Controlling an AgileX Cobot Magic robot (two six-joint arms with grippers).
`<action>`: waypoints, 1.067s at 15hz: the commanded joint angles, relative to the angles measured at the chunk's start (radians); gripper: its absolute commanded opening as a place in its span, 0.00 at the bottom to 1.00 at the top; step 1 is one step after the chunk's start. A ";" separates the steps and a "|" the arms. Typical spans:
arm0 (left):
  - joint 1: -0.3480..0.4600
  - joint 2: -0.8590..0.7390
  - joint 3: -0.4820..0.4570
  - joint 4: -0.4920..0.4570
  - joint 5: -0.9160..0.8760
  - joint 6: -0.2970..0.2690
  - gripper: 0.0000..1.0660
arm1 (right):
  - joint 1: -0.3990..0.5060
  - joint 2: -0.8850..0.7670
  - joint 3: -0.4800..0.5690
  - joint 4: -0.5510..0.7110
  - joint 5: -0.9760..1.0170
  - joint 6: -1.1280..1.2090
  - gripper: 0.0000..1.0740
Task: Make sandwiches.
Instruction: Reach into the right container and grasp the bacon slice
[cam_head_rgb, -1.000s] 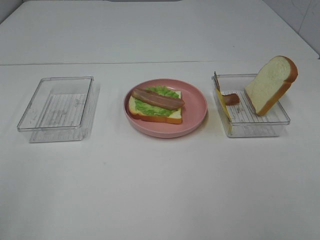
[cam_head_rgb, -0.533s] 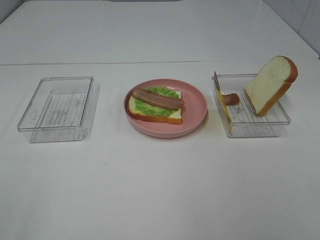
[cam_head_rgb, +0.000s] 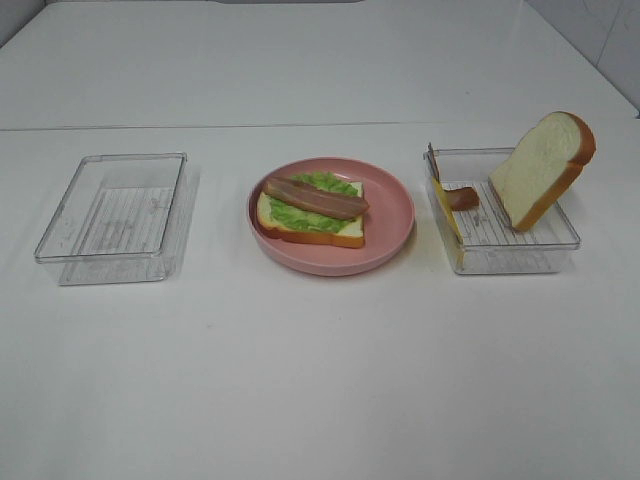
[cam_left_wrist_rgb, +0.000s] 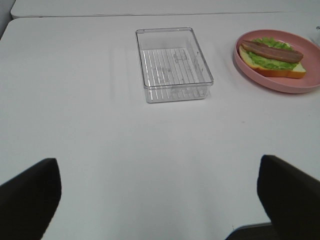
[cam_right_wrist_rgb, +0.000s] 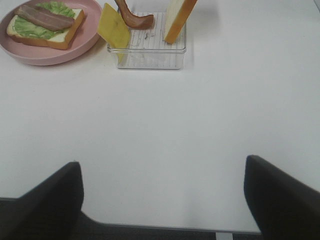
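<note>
On the pink plate (cam_head_rgb: 390, 215) lies a half-built sandwich (cam_head_rgb: 312, 208): a bread slice with green lettuce and a bacon strip on top. It also shows in the left wrist view as the sandwich (cam_left_wrist_rgb: 272, 56) and in the right wrist view as the sandwich (cam_right_wrist_rgb: 44, 23). The right clear tray (cam_head_rgb: 505, 245) holds a leaning bread slice (cam_head_rgb: 540, 168), a bacon strip (cam_head_rgb: 462, 198) and a yellow cheese slice (cam_head_rgb: 446, 215). My left gripper (cam_left_wrist_rgb: 160, 197) and right gripper (cam_right_wrist_rgb: 162, 200) are both open, well back from the food near the table's front edge, holding nothing. Neither arm shows in the exterior view.
An empty clear tray (cam_head_rgb: 115, 215) stands at the left, seen also as the tray (cam_left_wrist_rgb: 172, 65) in the left wrist view. The white table (cam_head_rgb: 320, 380) stretches bare in front of the plate and trays.
</note>
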 joint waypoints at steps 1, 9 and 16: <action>0.053 -0.018 0.002 -0.007 -0.009 0.000 0.94 | -0.003 -0.017 0.003 0.000 -0.006 0.010 0.79; 0.081 -0.020 0.002 -0.007 -0.009 0.000 0.94 | -0.003 0.438 -0.147 0.089 -0.005 -0.007 0.79; 0.081 -0.020 0.002 -0.007 -0.009 0.000 0.94 | -0.003 1.427 -0.779 0.099 -0.022 -0.096 0.79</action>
